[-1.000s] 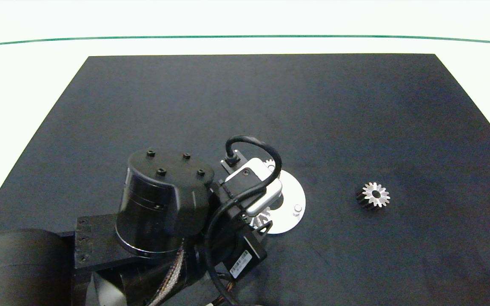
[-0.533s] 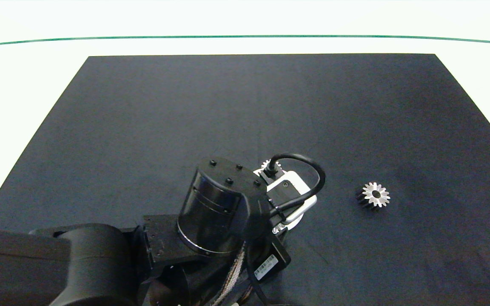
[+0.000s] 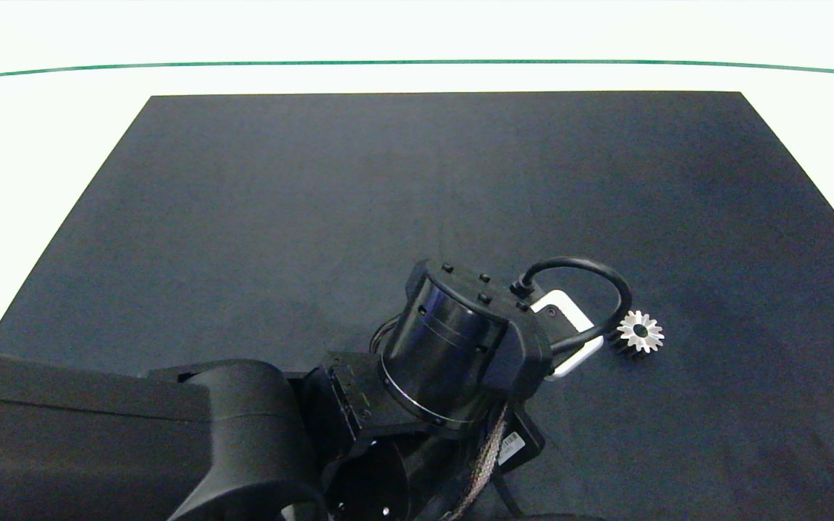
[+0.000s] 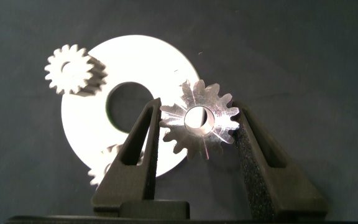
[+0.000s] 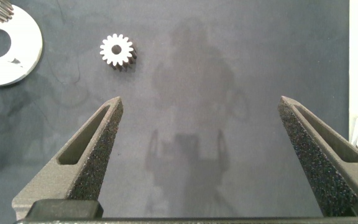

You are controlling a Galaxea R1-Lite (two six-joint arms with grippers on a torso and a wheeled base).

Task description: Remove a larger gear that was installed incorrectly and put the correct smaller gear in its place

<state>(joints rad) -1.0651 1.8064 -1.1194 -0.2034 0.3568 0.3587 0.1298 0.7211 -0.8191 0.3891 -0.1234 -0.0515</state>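
Currently we log the removal step: left gripper (image 4: 196,121) pinches the larger gear (image 4: 199,119), lifted off the plate (image 4: 157,59). Right gripper (image 5: 199,127) idles spread wide. Smaller gear (image 3: 639,332) lies on the mat, apart. Next: set down, then fetch it.

Larger gear (image 4: 199,119): silver, pointed teeth, clamped between grey fingers above the disc's edge.
Smaller gear (image 3: 638,333): silver, blunt-toothed, flat on the mat.
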